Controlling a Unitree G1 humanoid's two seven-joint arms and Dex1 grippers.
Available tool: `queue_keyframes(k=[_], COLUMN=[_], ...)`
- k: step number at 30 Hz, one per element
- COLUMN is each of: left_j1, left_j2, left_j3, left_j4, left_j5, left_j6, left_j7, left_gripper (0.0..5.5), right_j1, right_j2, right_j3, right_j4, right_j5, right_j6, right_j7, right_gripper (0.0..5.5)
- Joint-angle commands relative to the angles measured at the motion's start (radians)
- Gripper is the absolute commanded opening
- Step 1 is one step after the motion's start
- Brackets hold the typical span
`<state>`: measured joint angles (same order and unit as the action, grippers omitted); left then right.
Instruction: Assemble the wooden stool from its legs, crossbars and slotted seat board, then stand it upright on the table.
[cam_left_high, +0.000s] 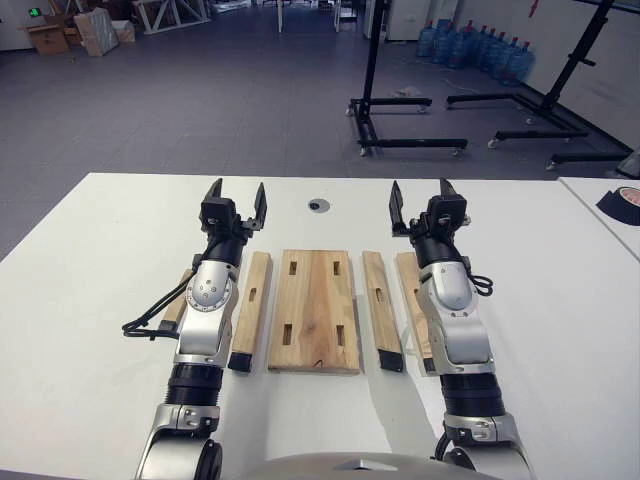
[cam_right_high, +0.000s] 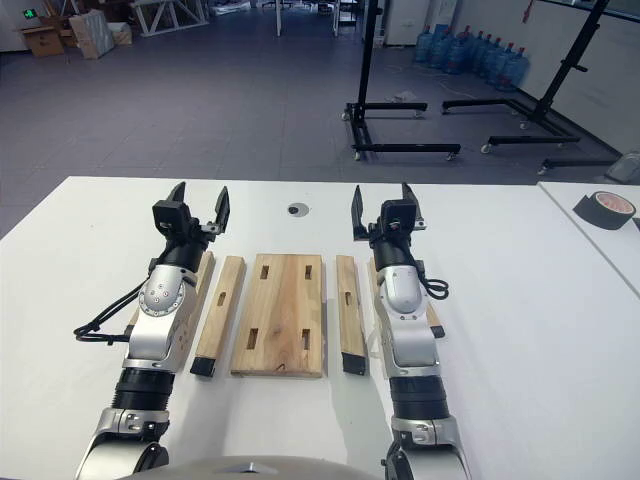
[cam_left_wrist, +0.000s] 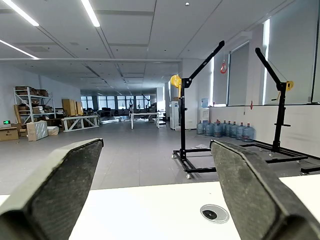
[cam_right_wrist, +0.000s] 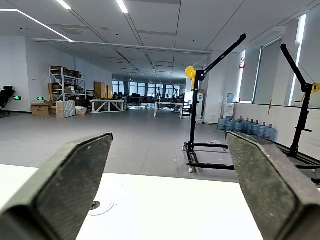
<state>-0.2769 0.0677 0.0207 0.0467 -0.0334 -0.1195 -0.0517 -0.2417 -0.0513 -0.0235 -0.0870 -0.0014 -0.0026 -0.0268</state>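
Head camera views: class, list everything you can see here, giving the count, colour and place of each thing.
table: one, white, foreground
seat board: one, light wood with four slots, flat at the table's centre
wooden bars: six, light wood, flat, three on each side of the board, outer ones partly hidden
cable port: one, grey, round, beyond the board
tape roll: one, black, on the neighbouring table, right
wheeled stands: two, black, on the floor behind
water bottles: several, blue, far right
cardboard boxes: a few, brown, far left
left claw: one, black, open, left of the port
right claw: one, black, open, right of the port
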Motion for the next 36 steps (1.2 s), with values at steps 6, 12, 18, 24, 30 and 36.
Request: queue_keyframes(k=[6,12,18,24,30,36], left_j1=[0.029,0.072,0.086,0.106,0.126,0.117], left_j2=[-0.010,-0.025,-0.031,-0.036,-0.023,-0.022], left_j3=[-0.022,-0.029,-0.046,-0.038,-0.054,-0.054], left_j4=[-0.041,-0.067,-0.094,-0.109,-0.104,-0.094], left_j5=[0.054,0.090,0.104,0.115,0.127,0.152], left_j6=[0.012,0.003,-0.012,-0.009,-0.014,0.026], left_j7=[0.036,0.069,0.073,0.084,0.062,0.074], left_gripper=[3.92,3.92,3.92,3.92,3.92,3.92], right_j1=[0.005,-0.009,-0.020,-0.015,-0.008,0.013], right_j2=[-0.009,-0.017,-0.002,-0.041,-0.046,-0.032], right_j3=[-0.009,0.002,-0.059,-0.045,-0.044,-0.028], right_j4=[-0.004,-0.007,-0.019,0.008,0.013,-0.015], right_j5=[-0.001,0.029,0.109,0.056,0.037,0.025], right_j6=[0.002,0.052,0.125,0.130,0.152,0.153], right_j7=[0.010,0.064,0.061,0.067,0.057,0.041], right_gripper=[4.15,4.15,4.15,4.15,4.15,4.15])
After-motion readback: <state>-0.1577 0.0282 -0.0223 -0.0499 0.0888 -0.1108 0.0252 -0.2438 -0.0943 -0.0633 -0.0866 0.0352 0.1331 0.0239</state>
